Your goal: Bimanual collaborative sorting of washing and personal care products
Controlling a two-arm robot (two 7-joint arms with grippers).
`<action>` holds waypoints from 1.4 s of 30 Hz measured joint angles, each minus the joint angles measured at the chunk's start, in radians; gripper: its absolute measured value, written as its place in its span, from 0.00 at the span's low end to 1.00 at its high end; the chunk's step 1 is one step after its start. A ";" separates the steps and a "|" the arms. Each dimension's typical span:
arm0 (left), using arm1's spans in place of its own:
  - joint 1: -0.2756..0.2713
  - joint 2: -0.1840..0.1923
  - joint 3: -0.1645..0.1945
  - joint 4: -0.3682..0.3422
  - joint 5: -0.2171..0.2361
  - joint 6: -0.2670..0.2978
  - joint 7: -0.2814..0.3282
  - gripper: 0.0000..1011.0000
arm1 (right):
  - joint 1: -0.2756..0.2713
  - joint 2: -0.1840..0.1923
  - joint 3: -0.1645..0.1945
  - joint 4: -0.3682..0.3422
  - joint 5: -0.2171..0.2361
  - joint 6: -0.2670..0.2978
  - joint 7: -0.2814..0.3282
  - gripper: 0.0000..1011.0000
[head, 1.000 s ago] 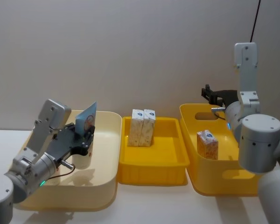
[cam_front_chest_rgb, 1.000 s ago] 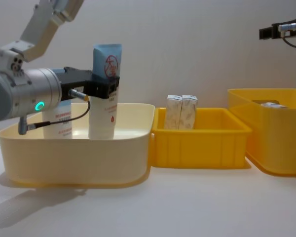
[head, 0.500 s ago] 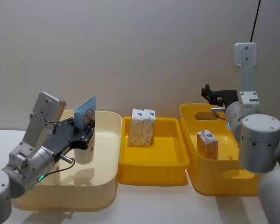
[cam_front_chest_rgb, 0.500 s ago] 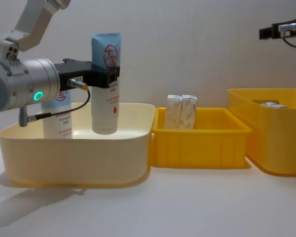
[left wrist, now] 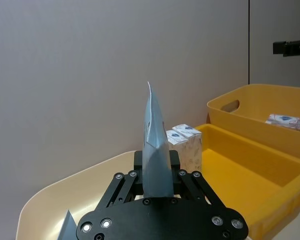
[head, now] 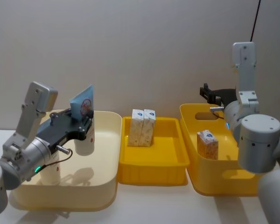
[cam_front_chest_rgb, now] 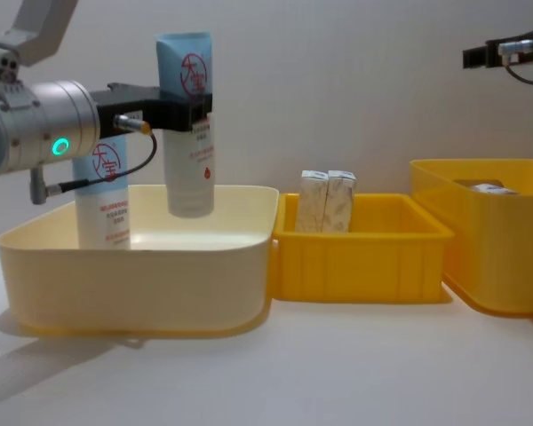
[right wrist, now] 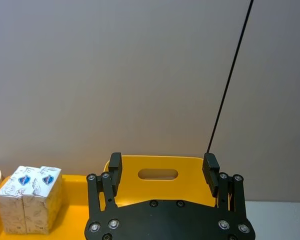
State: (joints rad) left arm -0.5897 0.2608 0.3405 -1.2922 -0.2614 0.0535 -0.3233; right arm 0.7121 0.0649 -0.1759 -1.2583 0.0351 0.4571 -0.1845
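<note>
Gripping a light-blue tube (cam_front_chest_rgb: 187, 173) near its crimped end with the left gripper (cam_front_chest_rgb: 192, 113), upper left of chest view. Tube upright, cap down, hanging clear above the floor of the cream bin (cam_front_chest_rgb: 133, 275). Second tube (cam_front_chest_rgb: 101, 200) standing in that bin, just left of the held one.

Centre frame: yellow tray (cam_front_chest_rgb: 364, 262) with two white cartons (cam_front_chest_rgb: 328, 202), upright, side by side, touching.

Right of frame: deeper yellow bin (head: 224, 177) with one more carton (head: 207, 143) inside. Above its far rim, upper right: right gripper (right wrist: 162, 167), fingers spread wide, holding nothing.

Judged part-way. Cartons apparently split between tray and right bin, tubes grouped at left. Held tube not yet set down, destination unclear. Probably left to do: placing this tube, perhaps moving the lone carton.
</note>
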 joint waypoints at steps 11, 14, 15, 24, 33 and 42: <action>-0.024 -0.001 -0.020 -0.004 -0.038 -0.002 -0.035 0.27 | -0.008 0.025 -0.032 -0.021 -0.004 -0.043 0.080 0.99; -0.030 -0.002 -0.021 -0.005 -0.045 0.002 -0.039 0.27 | -0.013 0.035 -0.042 -0.032 -0.002 -0.049 0.114 0.99; -0.032 -0.002 -0.021 -0.006 -0.047 0.003 -0.041 0.27 | -0.015 0.039 -0.046 -0.038 0.000 -0.051 0.134 0.99; -0.045 -0.005 -0.020 -0.009 -0.064 0.008 -0.049 0.27 | -0.026 0.071 -0.070 -0.076 0.020 -0.053 0.239 0.99; -0.046 -0.007 -0.018 -0.022 -0.078 0.007 -0.049 0.27 | -0.033 0.108 -0.098 -0.113 0.047 -0.045 0.370 0.99; -0.038 -0.004 -0.017 -0.042 -0.083 0.007 -0.039 0.27 | -0.029 0.128 -0.130 -0.115 0.062 -0.054 0.453 0.99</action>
State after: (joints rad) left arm -0.6279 0.2573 0.3237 -1.3341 -0.3447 0.0602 -0.3626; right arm 0.6834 0.1932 -0.3061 -1.3735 0.0967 0.4033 0.2684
